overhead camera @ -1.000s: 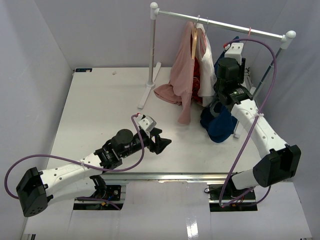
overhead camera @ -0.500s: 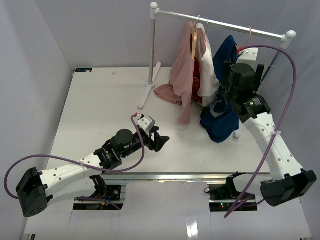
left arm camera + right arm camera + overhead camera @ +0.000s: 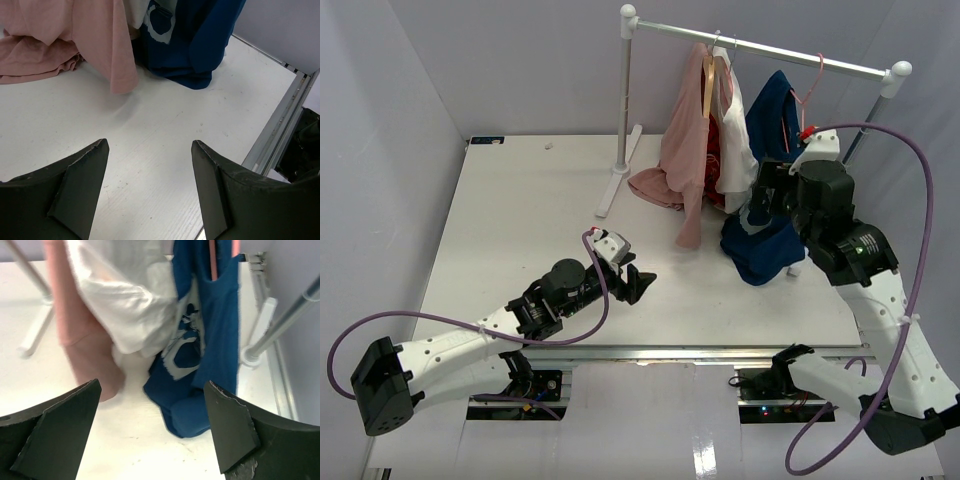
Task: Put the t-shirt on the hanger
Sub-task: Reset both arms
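Observation:
The navy t-shirt (image 3: 768, 115) with its white print hangs from the rail on the thin pink hanger (image 3: 810, 84). Its lower part bunches on the table (image 3: 760, 252). In the right wrist view the t-shirt (image 3: 212, 335) hangs ahead with a pink hanger arm (image 3: 213, 260) showing in its neck. My right gripper (image 3: 761, 198) (image 3: 151, 385) is open and empty, just in front of the shirt and not touching it. My left gripper (image 3: 638, 283) (image 3: 148, 145) is open and empty, raised above the table, well short of the t-shirt (image 3: 195, 45).
A dusty-pink garment (image 3: 682, 160) on a tan wooden hanger (image 3: 708, 85) and a white garment (image 3: 733, 150) hang left of the shirt. The rack's left post (image 3: 624, 95) and right foot (image 3: 257, 340) stand on the table. The table's front rail (image 3: 280, 125) is near.
My right arm has drawn back from the rail toward the near right, leaving the navy shirt hanging there. My left gripper has barely moved.

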Action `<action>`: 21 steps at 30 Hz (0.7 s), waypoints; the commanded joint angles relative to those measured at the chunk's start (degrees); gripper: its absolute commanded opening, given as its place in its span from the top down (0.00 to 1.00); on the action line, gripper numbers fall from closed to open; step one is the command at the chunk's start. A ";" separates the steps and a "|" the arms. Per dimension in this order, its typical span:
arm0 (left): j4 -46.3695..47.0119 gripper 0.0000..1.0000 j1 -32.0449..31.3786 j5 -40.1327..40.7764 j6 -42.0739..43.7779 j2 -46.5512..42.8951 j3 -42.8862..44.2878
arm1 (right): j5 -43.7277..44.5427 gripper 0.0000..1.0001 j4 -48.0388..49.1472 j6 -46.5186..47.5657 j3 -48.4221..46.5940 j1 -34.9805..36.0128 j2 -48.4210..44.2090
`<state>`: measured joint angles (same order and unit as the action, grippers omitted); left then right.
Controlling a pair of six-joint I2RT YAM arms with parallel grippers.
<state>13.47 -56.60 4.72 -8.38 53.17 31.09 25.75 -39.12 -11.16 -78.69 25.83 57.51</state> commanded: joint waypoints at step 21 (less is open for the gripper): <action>5.10 0.02 -0.62 -6.76 0.46 -9.53 -3.52 | -21.87 0.10 30.06 0.88 39.41 14.34 -25.90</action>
<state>15.70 -56.80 1.63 -7.53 46.84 28.96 7.69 -16.63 -11.50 -41.90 39.88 35.68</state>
